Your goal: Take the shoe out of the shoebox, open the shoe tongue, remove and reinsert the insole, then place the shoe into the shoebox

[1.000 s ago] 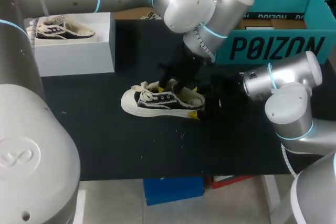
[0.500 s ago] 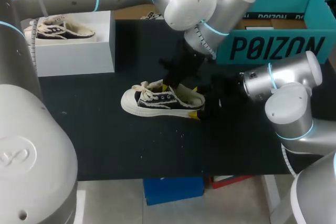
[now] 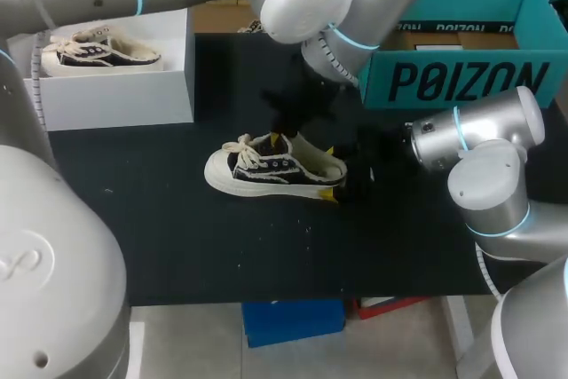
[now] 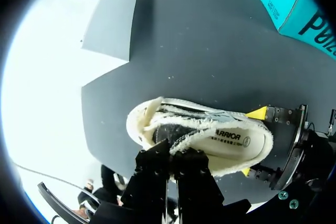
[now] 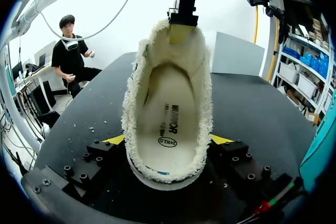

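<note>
My right tool (image 5: 168,139) clamps the shoe (image 5: 169,103) at its heel on the bench (image 3: 177,219); left tool (image 4: 175,153) pinches the tongue (image 3: 264,141) (pressed nearly together).

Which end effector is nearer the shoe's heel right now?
Right. The right end effector clamps the shoe at its heel, one finger on each side. The left end effector is farther forward, gripping the tongue.
</note>
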You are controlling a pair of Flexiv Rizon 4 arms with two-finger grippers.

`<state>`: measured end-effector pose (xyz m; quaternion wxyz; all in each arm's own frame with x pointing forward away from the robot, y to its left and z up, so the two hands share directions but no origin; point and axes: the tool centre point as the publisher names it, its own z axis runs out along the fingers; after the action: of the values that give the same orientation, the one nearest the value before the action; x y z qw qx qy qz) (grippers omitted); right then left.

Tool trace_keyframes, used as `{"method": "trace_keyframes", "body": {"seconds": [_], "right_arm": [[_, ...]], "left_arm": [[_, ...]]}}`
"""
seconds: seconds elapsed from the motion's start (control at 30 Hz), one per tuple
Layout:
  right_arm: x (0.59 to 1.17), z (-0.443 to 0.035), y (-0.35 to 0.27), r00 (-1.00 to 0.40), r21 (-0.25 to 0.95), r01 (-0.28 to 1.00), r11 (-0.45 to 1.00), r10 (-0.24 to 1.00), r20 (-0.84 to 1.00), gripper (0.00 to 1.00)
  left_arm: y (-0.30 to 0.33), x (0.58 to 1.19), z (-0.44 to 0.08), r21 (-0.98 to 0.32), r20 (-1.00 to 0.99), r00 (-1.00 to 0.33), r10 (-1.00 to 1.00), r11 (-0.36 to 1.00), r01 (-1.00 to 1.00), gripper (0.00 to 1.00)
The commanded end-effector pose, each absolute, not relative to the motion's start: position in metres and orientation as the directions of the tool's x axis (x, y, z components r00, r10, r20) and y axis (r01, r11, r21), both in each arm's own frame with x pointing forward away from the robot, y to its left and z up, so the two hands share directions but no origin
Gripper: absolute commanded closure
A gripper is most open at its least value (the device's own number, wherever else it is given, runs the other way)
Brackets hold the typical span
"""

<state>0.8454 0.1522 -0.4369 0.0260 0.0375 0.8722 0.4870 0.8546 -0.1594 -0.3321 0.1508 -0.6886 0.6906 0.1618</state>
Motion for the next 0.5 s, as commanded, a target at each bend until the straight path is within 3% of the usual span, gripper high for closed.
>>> {"method": "trace_keyframes", "body": {"seconds": [0.03, 0.5], "right_arm": [[0.847, -0.441, 0.155, -0.996, 0.85, 0.042, 0.525, 0.091, -0.008, 1.0], [0.847, -0.441, 0.155, -0.996, 0.85, 0.042, 0.525, 0.091, -0.008, 1.0]], "left_arm": [[-0.149, 0.849, -0.324, -0.025, -0.389, 0.01, -0.921, 0.0, -1.0, 1.0], [-0.128, 0.845, -0.321, -0.105, -0.319, 0.078, -0.944, -0.047, -0.993, 1.0]]}}
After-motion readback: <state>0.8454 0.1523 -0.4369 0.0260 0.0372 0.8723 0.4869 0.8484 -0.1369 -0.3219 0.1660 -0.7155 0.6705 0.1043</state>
